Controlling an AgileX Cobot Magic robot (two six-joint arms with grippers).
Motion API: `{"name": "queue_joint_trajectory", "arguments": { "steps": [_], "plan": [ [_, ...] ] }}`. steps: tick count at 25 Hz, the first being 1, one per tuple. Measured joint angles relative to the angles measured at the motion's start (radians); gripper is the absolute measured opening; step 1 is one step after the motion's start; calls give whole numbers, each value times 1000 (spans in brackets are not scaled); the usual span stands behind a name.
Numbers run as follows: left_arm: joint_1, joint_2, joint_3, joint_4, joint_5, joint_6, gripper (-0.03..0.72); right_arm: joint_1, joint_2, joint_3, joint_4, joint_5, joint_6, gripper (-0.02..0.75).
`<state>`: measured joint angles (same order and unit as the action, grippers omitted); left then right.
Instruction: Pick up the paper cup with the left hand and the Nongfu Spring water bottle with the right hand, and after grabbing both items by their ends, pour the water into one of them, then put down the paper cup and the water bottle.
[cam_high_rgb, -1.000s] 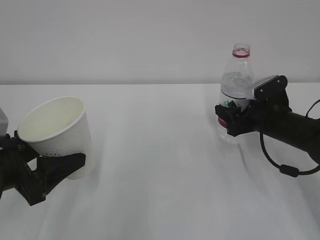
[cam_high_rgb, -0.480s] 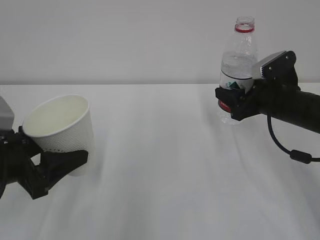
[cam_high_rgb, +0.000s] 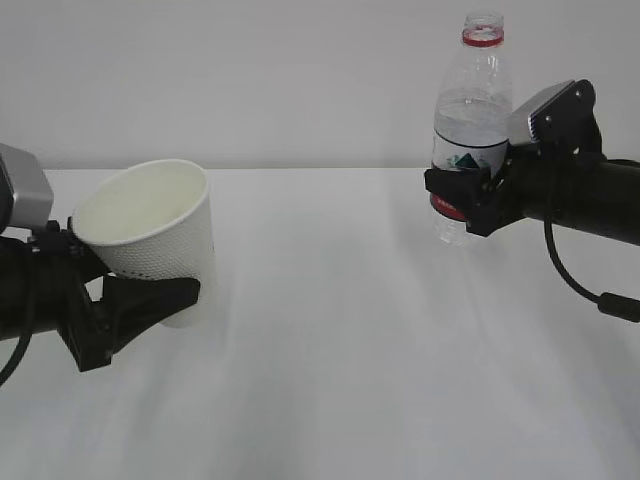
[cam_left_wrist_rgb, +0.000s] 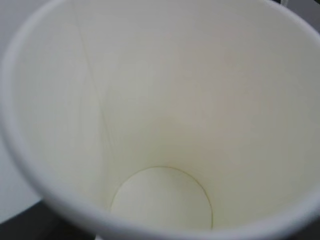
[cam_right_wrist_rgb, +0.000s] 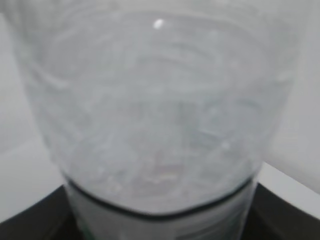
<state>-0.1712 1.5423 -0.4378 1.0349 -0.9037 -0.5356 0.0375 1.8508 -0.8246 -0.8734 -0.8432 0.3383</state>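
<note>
Already both are lifted off the tabletop (cam_high_rgb: 330, 340): left gripper (cam_high_rgb: 125, 305) clamps the light, crushable paper cup (cam_high_rgb: 150, 240) low on its wall, right gripper (cam_high_rgb: 465, 205) holds the heavier, slick, uncapped Nongfu Spring water bottle (cam_high_rgb: 470, 120) at label ht, so squeeze gently.

A plain white table (cam_high_rgb: 330, 380) fills the lower part of the exterior view, its far edge meeting a pale wall (cam_high_rgb: 250, 80) toward 12 o'clock. No object visibly rests on it.

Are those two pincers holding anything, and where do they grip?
Left pincer holds the paper cup by its lower half; right pincer holds the water bottle around its labelled lower body.
</note>
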Motion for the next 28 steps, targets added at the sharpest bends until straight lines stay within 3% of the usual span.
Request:
{"name": "queue_joint_trajectory", "arguments": {
  "steps": [10,28],
  "plan": [
    [-174,0,0,10,7,-4,519,0,-63,0,-181,0,96,473],
    [-382,0,-27,15,16,-8,518,0,-199,0,-387,-55,188,473]
  ]
}}
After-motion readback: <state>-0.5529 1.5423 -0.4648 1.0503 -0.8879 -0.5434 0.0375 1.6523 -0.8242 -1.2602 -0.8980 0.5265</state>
